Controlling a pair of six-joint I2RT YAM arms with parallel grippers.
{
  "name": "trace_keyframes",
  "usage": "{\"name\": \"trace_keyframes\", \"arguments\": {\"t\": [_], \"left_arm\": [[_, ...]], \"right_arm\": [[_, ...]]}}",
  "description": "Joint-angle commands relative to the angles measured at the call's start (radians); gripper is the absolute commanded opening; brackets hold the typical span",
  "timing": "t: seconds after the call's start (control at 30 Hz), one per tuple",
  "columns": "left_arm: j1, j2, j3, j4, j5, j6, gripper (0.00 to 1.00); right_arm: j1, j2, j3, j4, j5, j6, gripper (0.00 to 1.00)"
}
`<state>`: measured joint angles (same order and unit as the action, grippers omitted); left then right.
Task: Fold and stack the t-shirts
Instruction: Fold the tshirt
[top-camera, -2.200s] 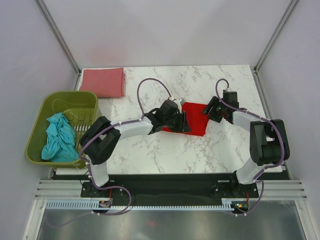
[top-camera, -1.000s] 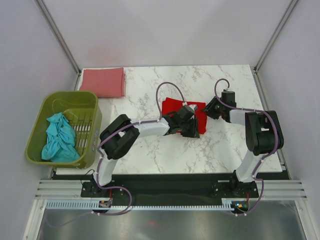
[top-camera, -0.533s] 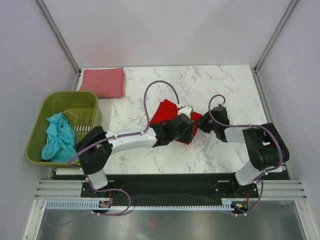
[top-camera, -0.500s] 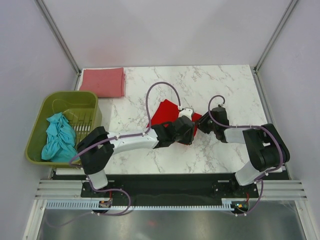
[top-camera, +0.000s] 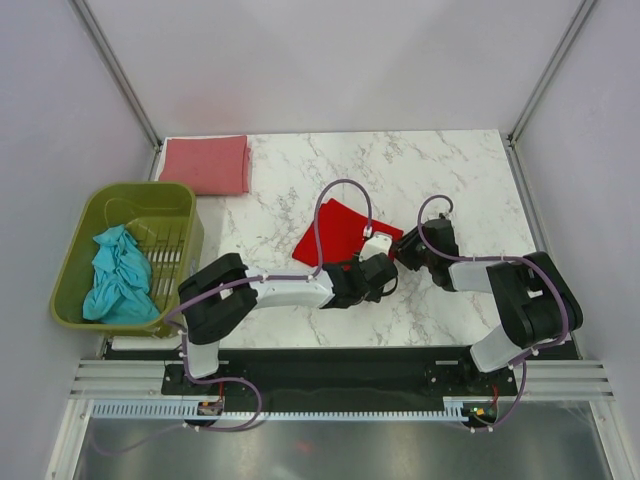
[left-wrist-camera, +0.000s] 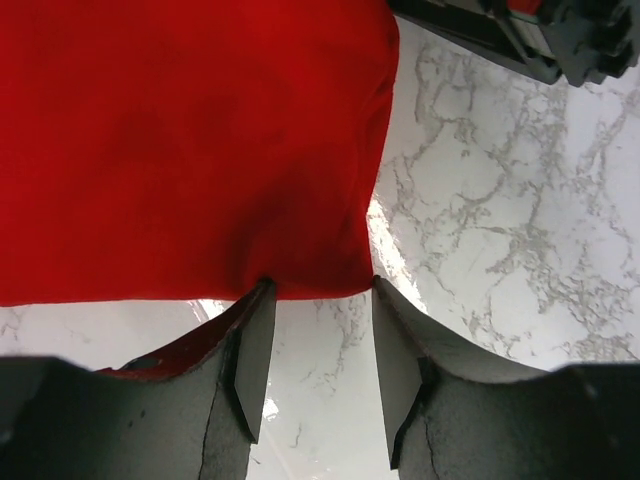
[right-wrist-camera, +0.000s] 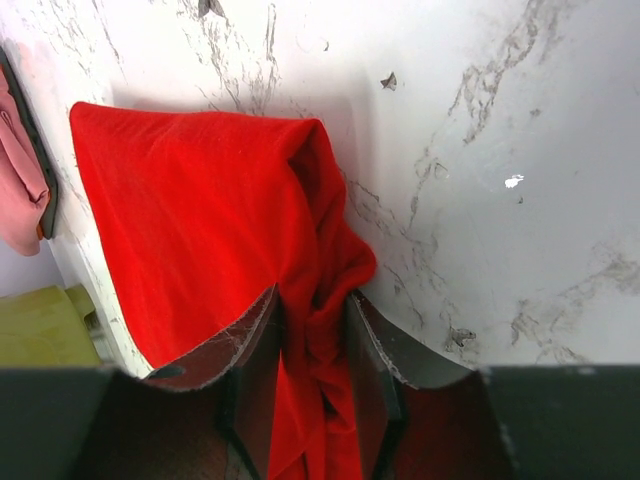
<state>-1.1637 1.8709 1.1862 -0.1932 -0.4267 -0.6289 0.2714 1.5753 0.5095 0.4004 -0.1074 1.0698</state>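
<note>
The bright red t-shirt (top-camera: 338, 232) lies folded mid-table. It also shows in the left wrist view (left-wrist-camera: 190, 140) and the right wrist view (right-wrist-camera: 190, 220). My left gripper (top-camera: 374, 276) is open and empty at the shirt's near right corner, and its fingertips (left-wrist-camera: 252, 330) just meet the hem with bare marble between them. My right gripper (top-camera: 408, 252) is partly open around a bunched edge of the red shirt (right-wrist-camera: 322, 300) at its right side. The dusty pink t-shirt (top-camera: 206, 164) lies folded at the far left corner. The teal t-shirt (top-camera: 118, 276) is crumpled in the basket.
The olive-green plastic basket (top-camera: 150, 198) stands off the table's left edge. The marble table (top-camera: 420, 170) has walls on three sides. The two arms nearly touch near the red shirt's right corner.
The left gripper carried the red shirt's left side over to the right, then both grippers drew the shirt nearer. The left gripper now stands open off the shirt's near corner.
</note>
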Motion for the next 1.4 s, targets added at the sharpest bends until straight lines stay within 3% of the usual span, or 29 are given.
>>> {"name": "trace_keyframes", "arguments": {"t": [0.0, 0.13, 0.2, 0.33, 0.4, 0.43, 0.53, 0.63, 0.83, 0.9, 0.93, 1.03, 1.23, 1.37], "left_arm": [[-0.005, 0.019, 0.035, 0.0, -0.109, 0.04, 0.51], [-0.007, 0.045, 0.064, 0.005, -0.118, 0.066, 0.5], [-0.01, 0.054, 0.069, 0.005, -0.119, 0.074, 0.45], [-0.027, 0.001, 0.027, 0.005, -0.113, 0.077, 0.1], [-0.03, -0.061, -0.028, 0.006, -0.107, 0.054, 0.03], [-0.03, -0.073, -0.042, 0.003, -0.101, 0.049, 0.02], [-0.03, -0.101, -0.079, 0.005, -0.067, 0.029, 0.02], [-0.03, -0.11, -0.106, 0.006, -0.046, 0.0, 0.02], [-0.03, -0.076, -0.102, 0.006, -0.003, -0.003, 0.04], [-0.03, -0.072, -0.1, 0.006, 0.019, -0.017, 0.15], [-0.03, -0.073, -0.1, 0.005, 0.025, -0.02, 0.25], [-0.03, -0.099, -0.099, 0.005, 0.048, -0.025, 0.37], [-0.021, -0.185, -0.105, 0.001, 0.133, -0.026, 0.43], [0.054, -0.249, -0.132, 0.001, 0.199, -0.04, 0.43]], "right_arm": [[0.003, -0.008, -0.022, -0.002, 0.025, 0.004, 0.4], [0.005, -0.003, -0.023, 0.008, 0.025, 0.009, 0.39], [0.003, -0.003, -0.025, 0.009, 0.032, 0.007, 0.39], [0.005, 0.006, -0.003, -0.026, 0.069, -0.033, 0.35], [0.003, 0.023, 0.02, -0.032, 0.081, -0.054, 0.3], [0.003, 0.031, 0.027, -0.029, 0.081, -0.063, 0.2], [0.003, 0.061, 0.05, -0.018, 0.081, -0.082, 0.05], [0.005, 0.078, 0.066, -0.023, 0.101, -0.106, 0.0], [0.003, 0.068, 0.09, -0.041, 0.129, -0.159, 0.0], [0.003, 0.06, 0.099, -0.046, 0.111, -0.182, 0.03], [0.003, 0.055, 0.104, -0.049, 0.11, -0.188, 0.1], [0.003, 0.035, 0.126, -0.089, 0.04, -0.22, 0.25], [0.003, -0.066, 0.204, -0.343, 0.023, -0.323, 0.48], [0.002, -0.15, 0.209, -0.449, -0.035, -0.344, 0.53]]}}
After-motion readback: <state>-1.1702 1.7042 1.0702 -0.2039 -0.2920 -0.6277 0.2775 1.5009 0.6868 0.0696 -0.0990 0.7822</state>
